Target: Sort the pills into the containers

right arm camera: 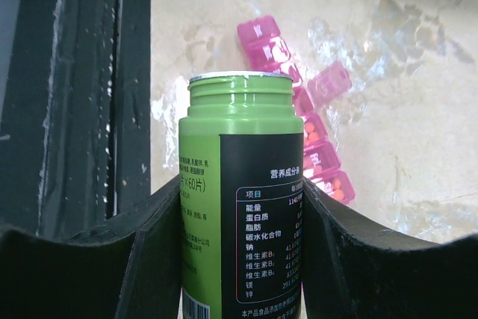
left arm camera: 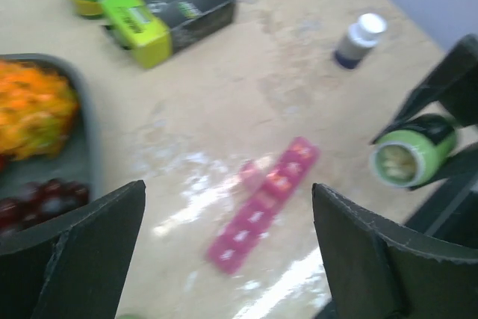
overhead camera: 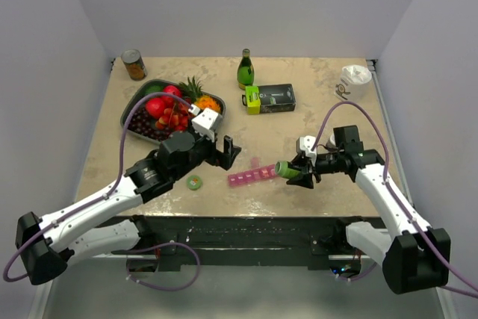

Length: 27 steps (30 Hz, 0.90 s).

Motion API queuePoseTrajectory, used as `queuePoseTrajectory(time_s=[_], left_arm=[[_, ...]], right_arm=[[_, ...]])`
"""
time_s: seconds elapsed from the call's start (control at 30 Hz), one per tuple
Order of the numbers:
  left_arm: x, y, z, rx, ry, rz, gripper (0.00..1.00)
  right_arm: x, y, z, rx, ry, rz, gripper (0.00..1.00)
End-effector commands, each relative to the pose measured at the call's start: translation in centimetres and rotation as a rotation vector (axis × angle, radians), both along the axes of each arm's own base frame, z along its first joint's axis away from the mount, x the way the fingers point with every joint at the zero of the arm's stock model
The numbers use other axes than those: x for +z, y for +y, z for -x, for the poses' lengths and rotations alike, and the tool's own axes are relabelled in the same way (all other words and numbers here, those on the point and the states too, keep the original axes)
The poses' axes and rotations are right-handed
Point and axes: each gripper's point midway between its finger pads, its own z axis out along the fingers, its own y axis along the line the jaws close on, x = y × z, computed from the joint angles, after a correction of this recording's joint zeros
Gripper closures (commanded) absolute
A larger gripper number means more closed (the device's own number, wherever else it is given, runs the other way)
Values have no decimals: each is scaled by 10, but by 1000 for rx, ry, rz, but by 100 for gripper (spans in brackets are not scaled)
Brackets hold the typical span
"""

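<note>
Top external, table [overhead camera: 314, 121]: tan top; both arms reach in from the near edge.
Fruit tray [overhead camera: 128, 116]: far left; in the left wrist view the frame cuts it off.
Left gripper [overhead camera: 230, 150]: fingers spread wide with nothing between them, just left of the organiser.
Right gripper [overhead camera: 299, 171]: clamped on a green pill bottle [overhead camera: 287, 170] lying sideways, its uncapped mouth facing left at the organiser's right end.
Black-and-green box [overhead camera: 270, 98]: far centre.
Pink pill organiser [overhead camera: 252, 177]: flat on the table, near centre, between the two grippers.
Green round lid [overhead camera: 195, 182]: near left, beside the left arm.
All three views: one raised organiser lid [right arm camera: 328, 84]. Right wrist only: orange pills [right arm camera: 332, 184] in compartments toward the right gripper; the bottle hides part of the strip.
Left wrist only: a small dark bottle with a white cap [left arm camera: 359, 39] at far right, and blurred pale contents inside the green bottle's mouth.
</note>
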Motion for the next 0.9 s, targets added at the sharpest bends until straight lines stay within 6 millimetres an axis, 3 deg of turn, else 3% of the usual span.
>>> queuePoseTrajectory(time_s=[0.0,0.23,0.5,0.87], left_arm=[[-40,66,-18,167,-135,-340,3],[-63,57,-17,75,-132,-434,4],[-71,86,-21,152,-153,-569,5],[-76,84,-21,139,-148,-573,5]], right_arm=[[-2,-4,-20,21,-91,90,99],[-29,1,-27,100,29,186,100],[-50,35,-27,87,13,245,100],[-77,35,-25,48,117,347,100]])
